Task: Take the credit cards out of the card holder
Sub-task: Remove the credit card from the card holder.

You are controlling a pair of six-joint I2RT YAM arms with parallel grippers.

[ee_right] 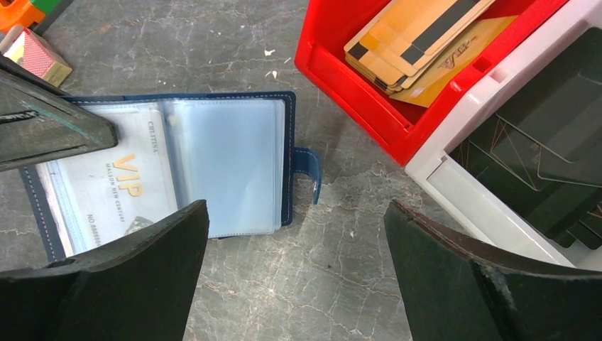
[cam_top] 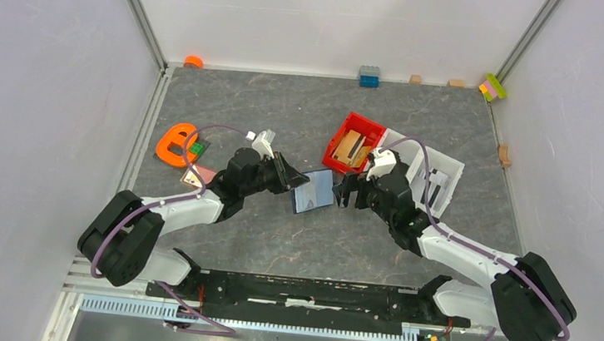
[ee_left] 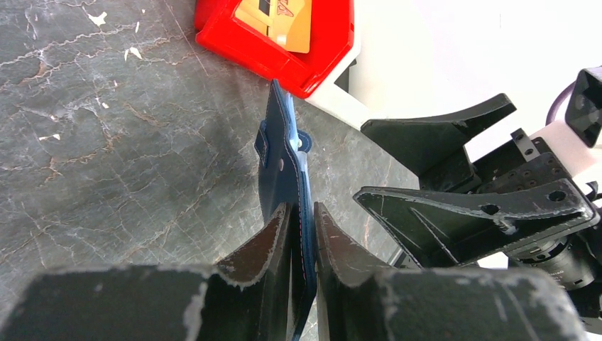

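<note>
Pinching card holder [ee_left: 282,167] edge-on with left gripper [ee_left: 304,213], mid-table just beside red tray [ee_right: 341,71], right gripper [ee_right: 294,217] wide open and empty alongside; risk: thin pinch slipping, holder dragged along when tugging the sleeved VIP credit card [ee_right: 121,177].

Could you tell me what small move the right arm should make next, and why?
Probably shift the right gripper over to the VIP card and close on its edge. The left gripper pinches the card holder by one edge, the card shows inside it, and the right gripper hangs wide open beside it, holding nothing.
</note>
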